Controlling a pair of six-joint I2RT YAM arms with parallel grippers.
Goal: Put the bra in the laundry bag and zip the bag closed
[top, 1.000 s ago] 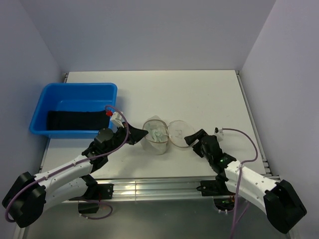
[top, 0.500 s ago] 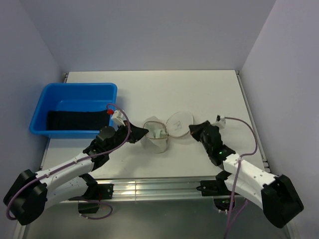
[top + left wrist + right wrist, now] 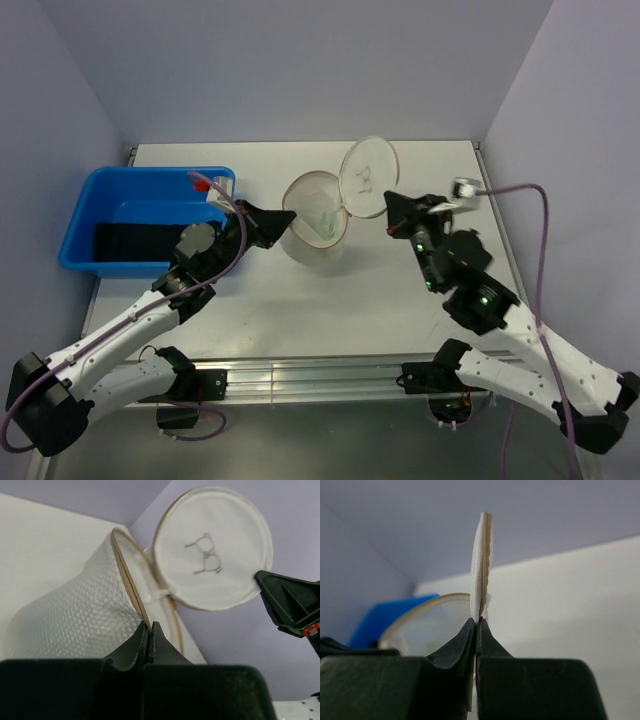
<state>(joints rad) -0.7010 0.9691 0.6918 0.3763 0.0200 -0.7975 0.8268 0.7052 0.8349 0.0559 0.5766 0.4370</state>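
The laundry bag [image 3: 318, 250] hangs lifted above the table, its tan-rimmed mouth open toward the camera. My left gripper [image 3: 288, 215] is shut on the left side of the bag's rim [image 3: 131, 582]. The round mesh lid [image 3: 368, 177] stands swung open to the upper right, and my right gripper [image 3: 392, 207] is shut on its edge [image 3: 481, 565]. A pale bit of fabric, the bra [image 3: 322, 221], shows inside the bag. In the left wrist view the lid [image 3: 212, 547] faces me, with the right gripper's fingers [image 3: 290, 605] beside it.
A big blue tub [image 3: 110, 190] with a black cloth [image 3: 135, 241] in it stands at the table's left. Grey walls close in the table at the back and on both sides. The right arm's cable [image 3: 535, 215] loops over the table's right edge.
The right gripper shut on the lid's edge. Both arms then raised the bag off the table and toward the back, and the lid swung up and open.
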